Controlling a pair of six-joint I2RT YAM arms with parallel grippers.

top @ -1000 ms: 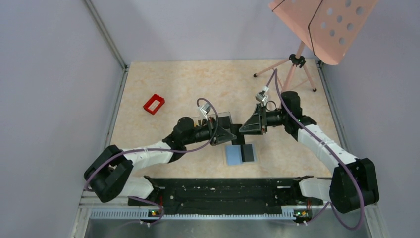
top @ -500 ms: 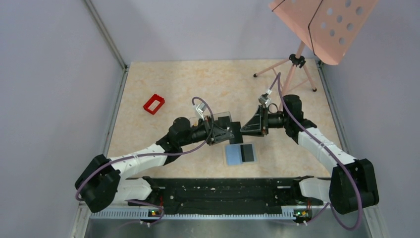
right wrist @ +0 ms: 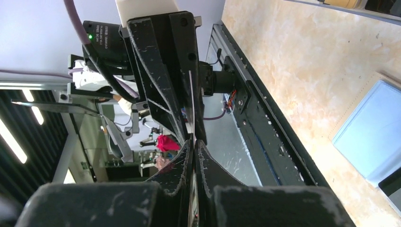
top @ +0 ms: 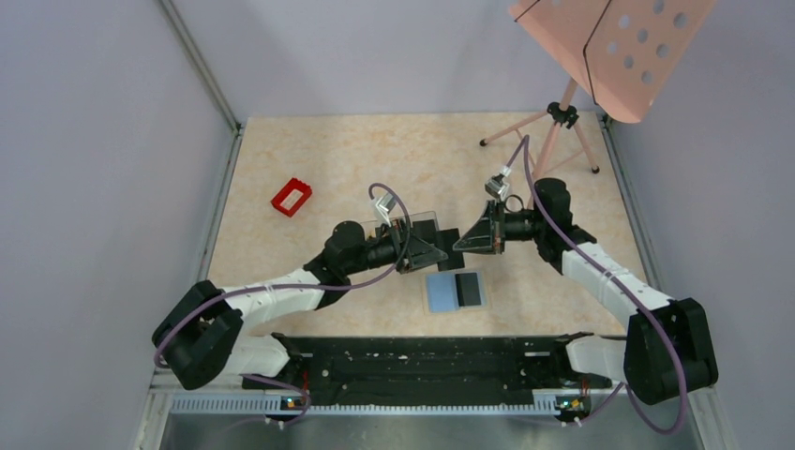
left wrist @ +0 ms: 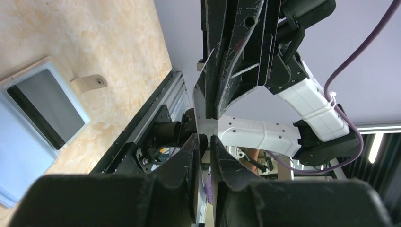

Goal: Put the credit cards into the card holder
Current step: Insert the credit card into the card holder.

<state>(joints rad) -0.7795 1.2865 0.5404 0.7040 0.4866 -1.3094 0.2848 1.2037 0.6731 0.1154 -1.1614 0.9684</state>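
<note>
My right claw (right wrist: 194, 142) is pressed together on the edge of a thin credit card (left wrist: 206, 111), held flat in the air above the table (top: 328, 150). My left claw (left wrist: 204, 138) meets it tip to tip, fingers a narrow gap apart on either side of the same card; I can't tell if they grip it. The card holder (top: 441, 292) lies open just below, near the table's front edge, blue lining up, with a black card (top: 472, 290) on its right half. A red frame (top: 292, 196) lies well apart to the left.
</note>
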